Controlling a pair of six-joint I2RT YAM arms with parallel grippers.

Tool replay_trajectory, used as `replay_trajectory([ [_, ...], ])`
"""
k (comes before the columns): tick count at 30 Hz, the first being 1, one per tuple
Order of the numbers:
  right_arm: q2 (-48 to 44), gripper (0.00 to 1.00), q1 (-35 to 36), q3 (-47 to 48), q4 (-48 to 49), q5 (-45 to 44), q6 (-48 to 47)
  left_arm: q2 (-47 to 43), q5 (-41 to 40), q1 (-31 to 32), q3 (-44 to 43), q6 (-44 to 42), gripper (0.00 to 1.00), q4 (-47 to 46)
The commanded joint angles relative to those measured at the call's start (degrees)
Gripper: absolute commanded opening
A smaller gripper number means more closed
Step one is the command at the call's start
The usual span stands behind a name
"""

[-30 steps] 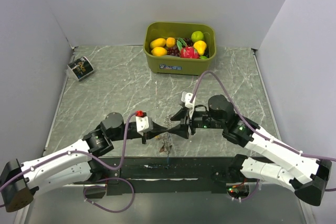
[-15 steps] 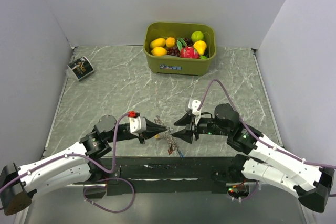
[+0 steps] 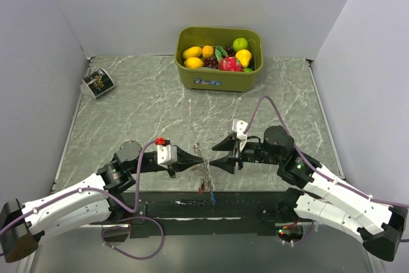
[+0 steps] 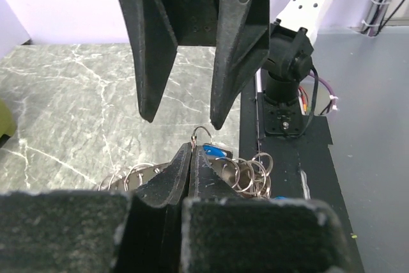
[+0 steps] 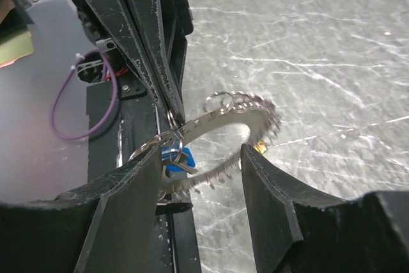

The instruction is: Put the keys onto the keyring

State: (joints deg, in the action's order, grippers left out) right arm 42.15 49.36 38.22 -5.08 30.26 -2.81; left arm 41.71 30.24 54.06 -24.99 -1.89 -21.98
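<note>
The keyring (image 3: 204,176), a grey metal band loop strung with several small split rings, hangs from my left gripper (image 3: 199,158) near the table's front edge. That gripper is shut on it; in the left wrist view its closed tips (image 4: 193,149) pinch a small ring with the band (image 4: 137,174) spread behind. A blue-headed key (image 5: 179,158) dangles from the keyring (image 5: 220,114) just below the pinch, also seen in the left wrist view (image 4: 214,152). My right gripper (image 3: 213,156) faces the left one, open, its fingers just short of the loop (image 5: 201,150).
A green bin (image 3: 220,82) of toy fruit stands at the back centre. A small printed card (image 3: 98,82) lies at the back left. A black strip (image 3: 192,208) runs along the near edge below the hanging keyring. Grey walls close in both sides.
The two grippers, tip to tip a second ago, have drawn slightly apart. The keyring still hangs from the left gripper.
</note>
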Motion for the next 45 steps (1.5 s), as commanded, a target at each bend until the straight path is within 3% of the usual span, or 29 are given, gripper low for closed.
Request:
replay_trajectory([
  [1, 1.4, 0.59, -0.8, 1.4, 2.2, 2.6, -0.1, -0.9, 2.6, 0.2, -0.5, -0.1, 0.01, -5.3],
  [8, 1.4, 0.53, -1.0, -0.1, 3.4, 5.1, -0.4, -1.6, 2.4, 0.3, 0.0, -0.3, 0.01, -5.5],
  [17, 2.6, 0.16, -1.3, 0.1, 3.8, 7.4, -0.3, -1.6, 2.7, 0.2, -0.1, -0.4, 0.01, -6.1],
  [23, 3.3, 0.06, -1.3, 0.3, 3.6, 8.2, -0.4, -2.1, 2.5, 0.3, 0.4, -0.5, 0.01, -6.3],
  [28, 3.0, 0.04, -1.2, -0.2, 3.7, 8.0, -0.4, -2.1, 2.5, 0.3, 0.1, -0.5, 0.01, -6.1],
  [31, 2.3, 0.07, -1.4, -0.1, 3.1, 7.4, -0.6, -2.3, 2.5, 0.3, 0.1, -0.7, 0.01, -5.6],
  [34, 1.0, 0.2, -1.5, 0.1, 2.0, 6.1, -1.1, -2.5, 2.5, 0.3, 0.0, -1.2, 0.01, -4.7],
  [39, -0.6, 0.53, -2.2, 0.5, 1.1, 7.4, -1.7, -2.9, 2.6, 0.3, 0.0, -1.5, 0.01, -4.4],
  [40, -0.5, 0.69, -2.3, 0.7, 1.0, 8.0, -1.7, -2.8, 2.6, 0.3, -0.1, -1.5, 0.01, -4.2],
  [43, 0.5, 0.84, -2.3, 1.2, 1.2, 11.0, -1.2, -2.4, 2.6, 0.3, -0.2, -1.6, 0.01, -4.2],
  [45, 1.9, 0.85, -2.3, 1.5, 2.1, 12.5, -0.5, -2.3, 2.8, 0.2, -0.5, -1.7, 0.01, -4.2],
])
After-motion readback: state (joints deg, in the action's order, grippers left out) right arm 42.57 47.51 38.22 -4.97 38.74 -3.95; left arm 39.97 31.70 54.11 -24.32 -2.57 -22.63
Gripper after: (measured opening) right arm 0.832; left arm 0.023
